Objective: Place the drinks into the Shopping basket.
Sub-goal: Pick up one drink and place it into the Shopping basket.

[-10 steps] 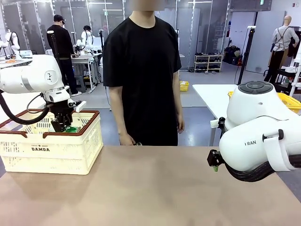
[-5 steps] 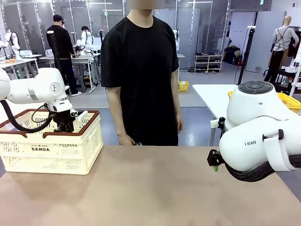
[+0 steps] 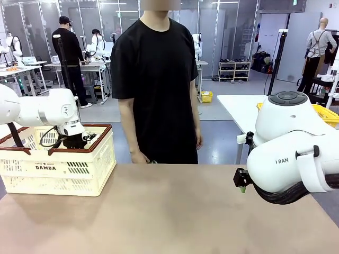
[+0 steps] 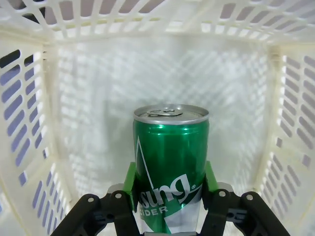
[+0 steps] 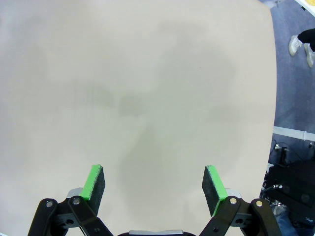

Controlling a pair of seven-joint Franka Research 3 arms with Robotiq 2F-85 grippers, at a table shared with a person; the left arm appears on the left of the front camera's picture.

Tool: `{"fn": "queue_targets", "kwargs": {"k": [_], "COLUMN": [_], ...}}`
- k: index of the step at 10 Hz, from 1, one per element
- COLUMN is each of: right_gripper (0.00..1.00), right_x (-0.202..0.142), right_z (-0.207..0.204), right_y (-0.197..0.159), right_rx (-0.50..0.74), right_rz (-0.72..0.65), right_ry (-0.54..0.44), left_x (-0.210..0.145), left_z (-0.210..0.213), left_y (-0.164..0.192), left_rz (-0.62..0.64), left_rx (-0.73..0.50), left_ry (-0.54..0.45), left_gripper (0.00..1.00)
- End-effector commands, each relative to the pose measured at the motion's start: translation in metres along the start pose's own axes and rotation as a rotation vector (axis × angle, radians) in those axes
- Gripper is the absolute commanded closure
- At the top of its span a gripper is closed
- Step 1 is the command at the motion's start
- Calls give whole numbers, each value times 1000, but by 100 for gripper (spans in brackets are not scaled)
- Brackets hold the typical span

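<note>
inside shopping basket point(image 4: 162, 69) — left gripper point(image 4: 171, 189) clamps green can point(image 4: 171, 145) — right gripper point(image 5: 156, 186) spread

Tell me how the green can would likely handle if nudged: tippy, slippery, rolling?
The green can looks rigid: the left gripper pinches it without visible denting. Its glossy skin is probably slippery. Stood upright, this slim shape would likely tip if pushed high, then roll.
</note>
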State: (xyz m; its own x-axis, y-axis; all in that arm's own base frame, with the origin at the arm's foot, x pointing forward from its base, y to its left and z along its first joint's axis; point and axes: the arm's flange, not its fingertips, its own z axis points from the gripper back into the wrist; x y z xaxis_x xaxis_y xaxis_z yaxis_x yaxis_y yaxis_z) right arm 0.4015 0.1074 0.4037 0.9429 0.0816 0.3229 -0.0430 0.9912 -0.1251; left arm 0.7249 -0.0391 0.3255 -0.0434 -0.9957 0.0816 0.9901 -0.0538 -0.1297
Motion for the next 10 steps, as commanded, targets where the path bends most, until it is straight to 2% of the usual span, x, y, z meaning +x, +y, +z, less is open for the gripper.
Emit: {"fn": "queue_targets", "kwargs": {"k": [1,6,9,10], "right_gripper": [0,0,0,0], "right_x": [1,1,1,1], "right_z": [-2,-2,-2,-2], "right_y": [0,0,0,0], "right_rx": [3,3,3,3], "right_rz": [-6,-6,-6,-6], "right_ry": [4,4,4,4], "left_x": [1,-3,-3,-2], "left_z": [-3,-16,-18,-18], "left_y": [8,19,20,18], "left_rz": [24,9,2,0], "left_rx": [29,40,6,12], "left_ry": [17,18,-2,7], "left_gripper": [42,42,42,22]}}
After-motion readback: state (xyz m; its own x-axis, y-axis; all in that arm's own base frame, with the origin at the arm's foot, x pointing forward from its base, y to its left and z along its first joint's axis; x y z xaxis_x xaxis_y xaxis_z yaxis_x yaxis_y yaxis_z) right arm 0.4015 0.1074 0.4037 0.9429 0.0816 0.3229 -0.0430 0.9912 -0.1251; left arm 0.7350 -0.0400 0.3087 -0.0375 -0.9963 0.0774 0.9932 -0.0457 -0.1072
